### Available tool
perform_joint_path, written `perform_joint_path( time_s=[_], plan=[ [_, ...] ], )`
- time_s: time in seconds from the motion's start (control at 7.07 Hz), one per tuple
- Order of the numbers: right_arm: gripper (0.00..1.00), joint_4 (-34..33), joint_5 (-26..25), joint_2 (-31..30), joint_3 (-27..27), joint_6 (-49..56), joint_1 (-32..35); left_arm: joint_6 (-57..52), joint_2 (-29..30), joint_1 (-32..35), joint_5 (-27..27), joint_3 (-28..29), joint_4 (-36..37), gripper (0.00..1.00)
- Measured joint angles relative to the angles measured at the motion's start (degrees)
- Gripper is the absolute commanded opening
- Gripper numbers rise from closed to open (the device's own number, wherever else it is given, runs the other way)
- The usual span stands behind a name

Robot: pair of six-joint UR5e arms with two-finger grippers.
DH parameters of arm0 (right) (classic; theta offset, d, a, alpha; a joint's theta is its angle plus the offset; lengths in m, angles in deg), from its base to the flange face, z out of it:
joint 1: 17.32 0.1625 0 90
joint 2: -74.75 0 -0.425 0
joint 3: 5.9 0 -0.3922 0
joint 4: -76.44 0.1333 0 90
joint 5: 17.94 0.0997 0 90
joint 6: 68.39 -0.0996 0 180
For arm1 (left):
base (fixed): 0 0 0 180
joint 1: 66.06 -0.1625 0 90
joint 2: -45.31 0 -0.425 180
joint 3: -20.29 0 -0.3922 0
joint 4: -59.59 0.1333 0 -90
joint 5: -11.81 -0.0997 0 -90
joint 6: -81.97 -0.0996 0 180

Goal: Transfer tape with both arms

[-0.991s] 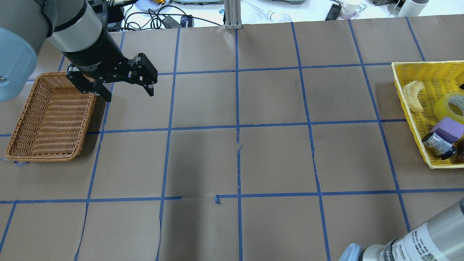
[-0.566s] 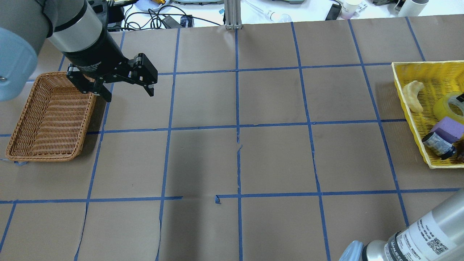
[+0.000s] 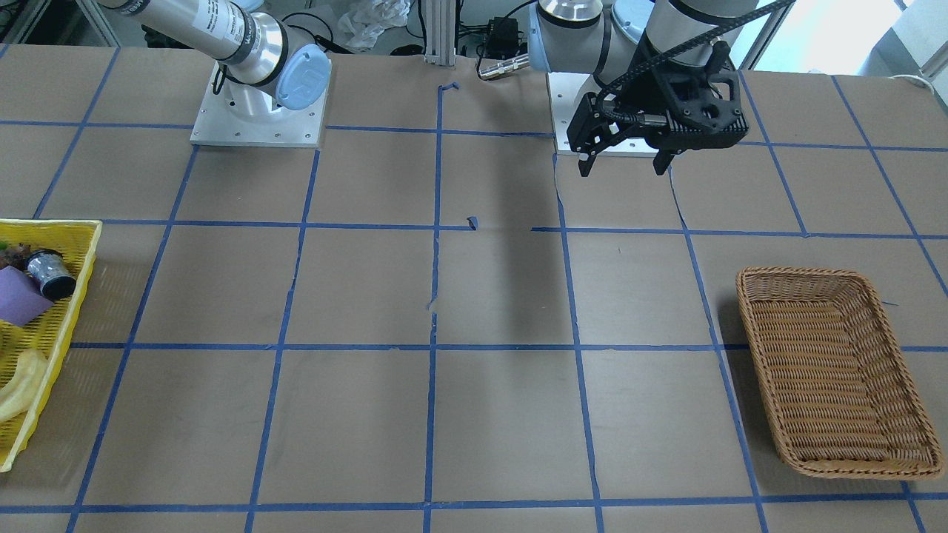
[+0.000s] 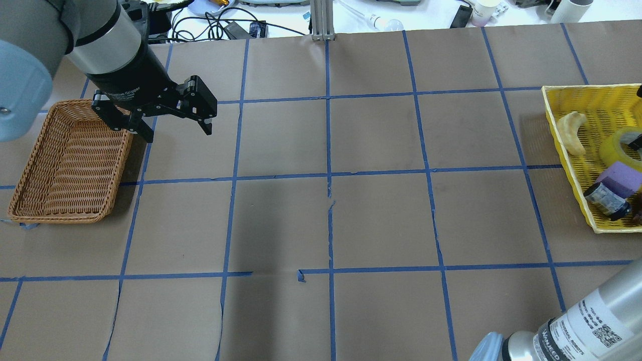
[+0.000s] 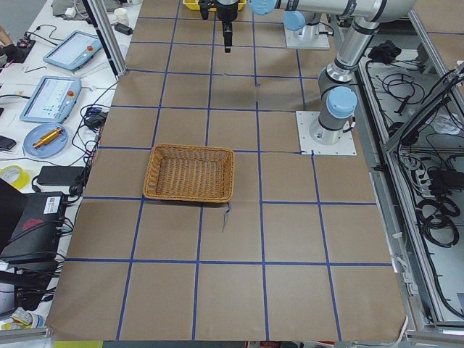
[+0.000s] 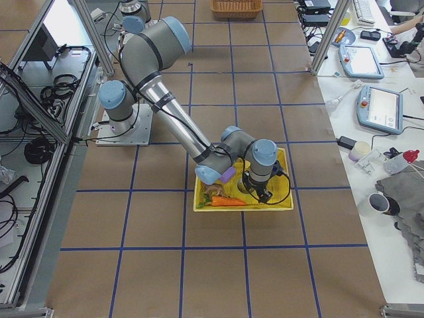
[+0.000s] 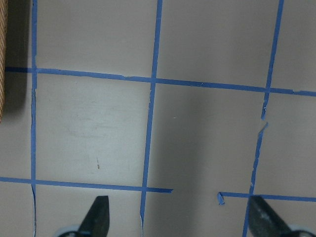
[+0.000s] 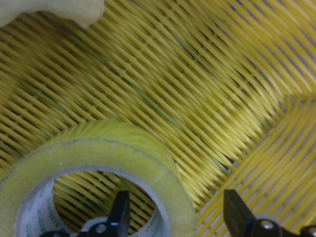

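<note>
Tape (image 8: 98, 148) lying flat in your yellow tray (image 8: 207, 64) lets the unclenched right gripper (image 8: 176, 215) straddle its wall, while the left gripper (image 4: 178, 132) hangs released near the wicker basket (image 4: 65, 170), ready to receive.

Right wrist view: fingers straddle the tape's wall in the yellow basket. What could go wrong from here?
1. The right gripper is open, one finger inside the core of the tape, one outside; gripped by a single wall, the roll may tilt on lifting, awkward for the open left gripper.
2. The outer finger is near the mesh of the yellow basket and could snag.
3. The purple block lies close beside the roll and may get dragged.
</note>
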Motion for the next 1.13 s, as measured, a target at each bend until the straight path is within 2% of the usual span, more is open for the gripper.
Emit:
perform_joint_path(
  time_s=[0.28,0.71,0.85,1.13],
  plan=[
    [0.00,4.0,0.3,-2.5,-0.1,-0.9,0.1,0.0,-0.1,0.0,0.0,-0.1,0.0,1.00],
    [0.00,16.0,0.7,-12.7,-0.6,-3.5,2.2,0.0,0.0,0.0,0.0,-0.2,0.1,1.00],
    [0.00,20.5,0.7,-16.2,-0.6,-8.7,4.8,0.0,0.1,0.0,0.0,-0.2,0.1,1.00],
    [0.00,27.8,1.1,-20.7,-0.4,-31.8,16.7,0.0,0.1,-0.1,-0.1,-0.3,0.1,1.00]
  ],
)
